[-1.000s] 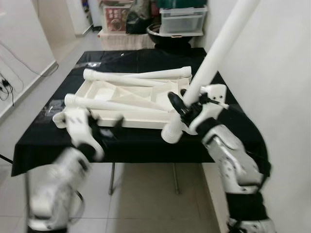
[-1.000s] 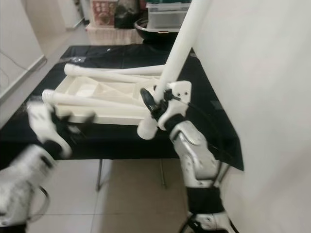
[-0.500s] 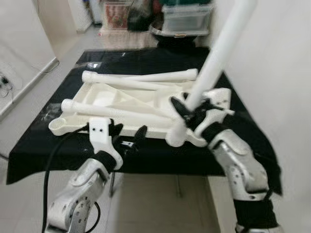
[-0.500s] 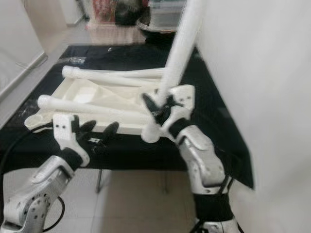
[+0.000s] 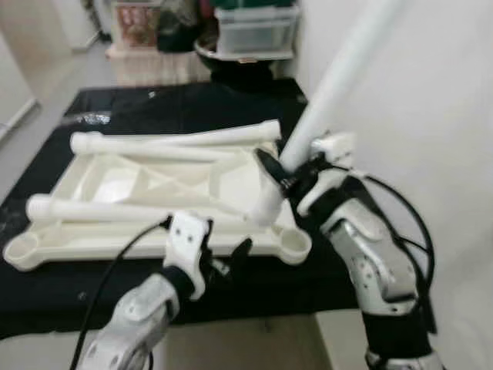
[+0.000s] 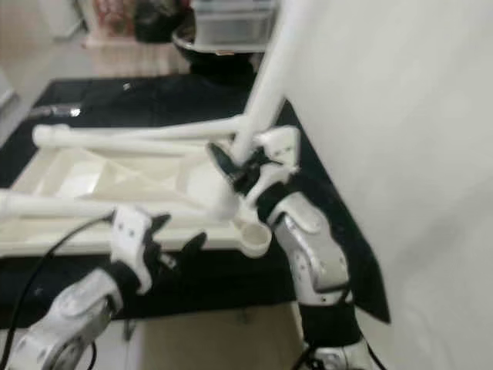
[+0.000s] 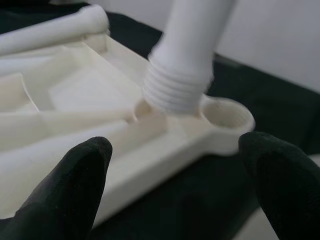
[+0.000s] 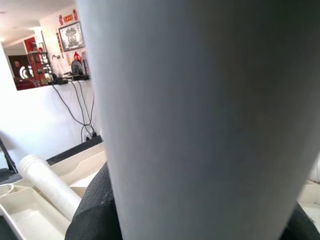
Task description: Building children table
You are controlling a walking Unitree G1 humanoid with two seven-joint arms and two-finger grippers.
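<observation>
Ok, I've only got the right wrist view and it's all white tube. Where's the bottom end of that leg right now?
Observer: The long white plastic table leg ends in a threaded tip hanging just above the upturned white plastic tabletop, beside its round corner socket, not in it.
Operator: Where on the leg is my right gripper?
Observer: The right gripper is shut on the leg low down, just above the tip, and the leg leans up and away to the right.
Operator: And the left gripper?
Observer: The left gripper is open at the tabletop's near edge, holding nothing.
</observation>
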